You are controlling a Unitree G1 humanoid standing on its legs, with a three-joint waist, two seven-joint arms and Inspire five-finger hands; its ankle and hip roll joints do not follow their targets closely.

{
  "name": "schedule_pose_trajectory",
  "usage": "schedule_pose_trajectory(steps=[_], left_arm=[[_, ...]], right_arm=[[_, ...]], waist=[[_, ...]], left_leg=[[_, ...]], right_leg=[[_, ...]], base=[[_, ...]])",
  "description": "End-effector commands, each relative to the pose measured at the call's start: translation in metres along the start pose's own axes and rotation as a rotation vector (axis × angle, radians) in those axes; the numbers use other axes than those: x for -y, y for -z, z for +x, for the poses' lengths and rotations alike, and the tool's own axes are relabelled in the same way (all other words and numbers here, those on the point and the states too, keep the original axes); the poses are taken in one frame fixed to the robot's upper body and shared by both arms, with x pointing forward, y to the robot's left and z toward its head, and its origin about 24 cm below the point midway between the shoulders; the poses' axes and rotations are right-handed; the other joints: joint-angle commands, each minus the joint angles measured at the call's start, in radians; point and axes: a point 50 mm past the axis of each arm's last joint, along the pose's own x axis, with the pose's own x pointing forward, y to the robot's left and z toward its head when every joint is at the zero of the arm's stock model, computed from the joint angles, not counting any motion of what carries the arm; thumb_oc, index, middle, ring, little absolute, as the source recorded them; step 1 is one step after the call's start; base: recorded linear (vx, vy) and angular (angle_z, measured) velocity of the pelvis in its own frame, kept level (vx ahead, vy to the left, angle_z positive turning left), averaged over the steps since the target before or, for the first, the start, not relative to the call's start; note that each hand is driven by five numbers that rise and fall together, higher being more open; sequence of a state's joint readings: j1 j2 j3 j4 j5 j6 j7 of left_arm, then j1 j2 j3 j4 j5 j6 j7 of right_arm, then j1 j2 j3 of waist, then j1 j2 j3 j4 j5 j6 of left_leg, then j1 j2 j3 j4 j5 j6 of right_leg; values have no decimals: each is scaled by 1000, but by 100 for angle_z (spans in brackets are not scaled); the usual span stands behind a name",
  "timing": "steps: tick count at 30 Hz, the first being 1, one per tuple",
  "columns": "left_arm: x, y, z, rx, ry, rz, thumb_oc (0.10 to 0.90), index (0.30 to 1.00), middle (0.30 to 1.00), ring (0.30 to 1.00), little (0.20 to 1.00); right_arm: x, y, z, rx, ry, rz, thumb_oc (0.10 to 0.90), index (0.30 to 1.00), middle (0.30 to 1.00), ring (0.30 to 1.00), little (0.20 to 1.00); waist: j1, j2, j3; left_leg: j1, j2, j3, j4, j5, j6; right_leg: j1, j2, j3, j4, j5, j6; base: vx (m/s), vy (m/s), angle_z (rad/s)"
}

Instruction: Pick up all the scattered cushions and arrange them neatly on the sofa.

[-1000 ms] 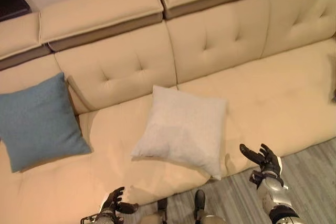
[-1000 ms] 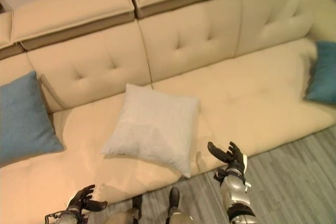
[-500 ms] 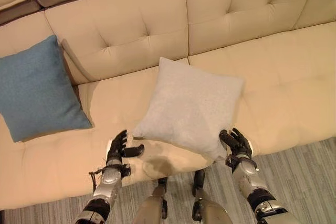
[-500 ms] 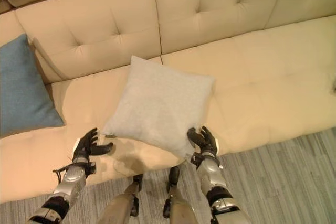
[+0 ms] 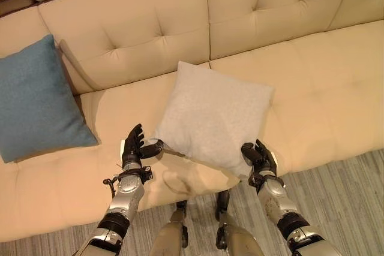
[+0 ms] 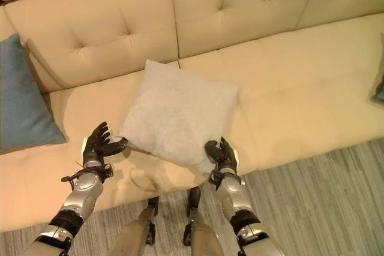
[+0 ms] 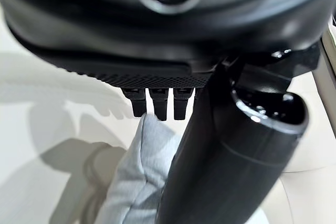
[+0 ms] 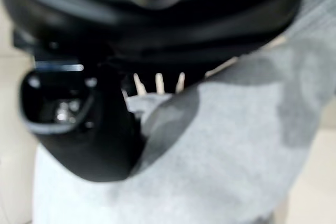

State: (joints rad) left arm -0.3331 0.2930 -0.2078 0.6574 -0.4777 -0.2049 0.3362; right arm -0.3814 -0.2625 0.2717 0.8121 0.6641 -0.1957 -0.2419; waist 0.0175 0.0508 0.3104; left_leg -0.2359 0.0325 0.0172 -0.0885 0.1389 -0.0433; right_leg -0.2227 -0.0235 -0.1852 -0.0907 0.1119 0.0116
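Lying on seat: grey cushion (image 5: 213,115), flat on my sofa (image 5: 324,94), near its front edge.
Left hand (image 5: 133,148): spread, thumb touching the cushion's near-left corner.
Right hand (image 5: 258,157): at the near-right corner; open, not gripping.
Blue cushion (image 5: 36,103): propped against the backrest, far left.

The setting reads as a home living room. A long cream upholstered sofa (image 5: 150,34) with button-tufted back cushions and padded headrests trimmed by a brown band runs across the scene. Soft throw cushions lie on its seat: a square pale grey fabric cushion (image 5: 213,115) near the front edge and a square blue fabric cushion (image 5: 37,103) leaning at the backrest further left. In front of the sofa runs a grey wood-plank floor (image 5: 348,190).
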Motion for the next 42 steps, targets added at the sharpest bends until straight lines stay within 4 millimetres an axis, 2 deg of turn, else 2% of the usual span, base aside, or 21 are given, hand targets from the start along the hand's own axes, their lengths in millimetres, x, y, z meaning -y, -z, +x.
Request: schedule_pose_trajectory(steps=[1,2,4,5,9,10,11,15,18,21,24,25,27,28,30,32,35,37,38,39,42], left_arm=[[15,-77,14,330,114,-74,800,900,900,900,900],[15,-77,14,330,114,-74,800,900,900,900,900],[12,-91,13,386,141,-79,800,900,900,900,900],[3,-98,12,418,151,-65,800,900,900,900,900],[-17,-101,11,432,129,-23,800,900,900,900,900],[-17,-101,11,432,129,-23,800,900,900,900,900],[-33,-100,10,424,104,3,800,900,900,900,900],[-61,-111,10,446,63,-11,800,900,900,900,900],[-70,-121,8,479,42,-79,800,900,900,900,900],[-70,-123,10,487,30,-116,800,900,900,900,900],[-53,-132,15,505,56,-189,800,900,900,900,900],[-40,-135,19,501,85,-188,800,900,900,900,900],[-40,-135,19,502,86,-188,800,900,900,900,900],[-25,-137,23,490,130,-154,800,900,900,900,900],[-19,-136,25,479,143,-131,800,900,900,900,900],[1,-140,34,452,184,-54,800,900,900,900,900],[11,-141,39,435,208,33,800,900,900,900,900],[19,-133,42,397,231,103,800,900,900,900,900],[26,-119,44,336,256,180,800,900,900,900,900],[26,-119,44,336,256,180,800,900,900,900,900],[35,-95,43,253,305,277,800,900,900,900,900]], right_arm=[[-52,-37,1,182,-214,-18,800,900,900,900,900],[-52,-37,1,182,-214,-18,800,900,900,900,900],[-50,-37,1,181,-216,-35,800,900,900,900,900],[-47,-37,2,178,-221,-52,800,900,900,900,900],[-40,-35,2,168,-214,-60,800,900,900,900,900],[-40,-35,1,168,-214,-60,800,900,900,900,900],[-35,-32,1,159,-204,-70,800,900,900,900,900],[-26,-31,2,153,-193,-88,800,900,900,900,900],[-24,-29,0,149,-192,-89,800,900,900,900,900],[-24,-28,0,148,-193,-91,800,900,900,900,900],[-28,-27,0,143,-197,-103,800,900,900,900,900],[-30,-27,0,144,-201,-111,800,900,900,900,900],[-30,-28,0,145,-201,-110,800,900,900,900,900],[-33,-30,1,148,-209,-117,800,900,900,900,900],[-35,-31,2,151,-215,-121,800,900,900,900,900],[-44,-44,5,183,-234,-129,800,900,900,900,900],[-49,-54,7,209,-240,-124,800,900,900,900,900],[-52,-59,9,221,-244,-118,800,900,900,900,900],[-57,-65,10,233,-250,-113,800,900,900,900,900],[-57,-65,10,233,-250,-113,800,900,900,900,900],[-64,-73,11,252,-263,-104,800,900,900,900,900]], waist=[[-1,-53,-66],[-1,-54,-67],[-1,-52,-68],[1,-50,-70],[4,-45,-76],[4,-45,-76],[7,-40,-80],[15,-33,-86],[19,-29,-89],[17,-28,-88],[10,-31,-82],[3,-34,-79],[4,-34,-78],[-4,-38,-74],[-9,-40,-72],[-28,-49,-53],[-36,-57,-39],[-43,-64,-30],[-49,-74,-22],[-49,-74,-22],[-53,-85,-15]], left_leg=[[-9,-55,24,10,-83,-3],[-9,-55,25,11,-83,-3],[-10,-55,28,11,-84,-2],[-7,-55,30,11,-87,0],[1,-57,32,12,-92,3],[1,-57,32,12,-92,3],[7,-60,33,13,-95,5],[14,-63,32,15,-97,5],[17,-63,27,16,-98,4],[20,-64,26,15,-99,4],[15,-62,22,14,-96,3],[10,-61,22,13,-95,3],[9,-61,22,13,-95,3],[4,-59,24,12,-92,3],[-1,-58,27,13,-91,3],[-27,-53,34,18,-84,3],[-46,-49,42,24,-78,2],[-56,-46,46,31,-77,0],[-69,-44,48,39,-76,-1],[-69,-44,48,39,-76,-1],[-84,-43,55,51,-77,-1]], right_leg=[[-60,-89,99,92,-65,104],[-60,-89,100,92,-64,104],[-62,-88,102,90,-61,106],[-60,-88,105,88,-62,106],[-53,-89,109,88,-62,107],[-53,-89,109,88,-62,107],[-45,-88,109,87,-65,107],[-32,-86,106,84,-67,105],[-23,-86,102,82,-72,103],[-20,-84,100,80,-74,103],[-24,-84,97,82,-75,102],[-33,-84,99,84,-73,102],[-34,-84,99,84,-73,102],[-43,-85,101,86,-69,104],[-51,-85,104,89,-68,104],[-88,-86,117,103,-60,106],[-110,-85,120,111,-51,107],[-118,-85,122,113,-48,108],[-129,-83,126,112,-40,109],[-129,-83,126,112,-40,109],[-137,-80,131,104,-31,110]], base=[[0,0,0],[3,8,-4],[18,3,-6],[23,1,-8],[24,9,-9],[24,13,-10],[27,10,-6],[9,3,-1],[1,-1,2],[-1,-1,2],[0,0,0],[0,0,0],[0,0,0],[0,0,0],[0,0,0],[-56,37,-3],[-45,24,-7],[-29,19,-6],[-32,14,-8],[-29,15,-14],[-8,12,-15]])
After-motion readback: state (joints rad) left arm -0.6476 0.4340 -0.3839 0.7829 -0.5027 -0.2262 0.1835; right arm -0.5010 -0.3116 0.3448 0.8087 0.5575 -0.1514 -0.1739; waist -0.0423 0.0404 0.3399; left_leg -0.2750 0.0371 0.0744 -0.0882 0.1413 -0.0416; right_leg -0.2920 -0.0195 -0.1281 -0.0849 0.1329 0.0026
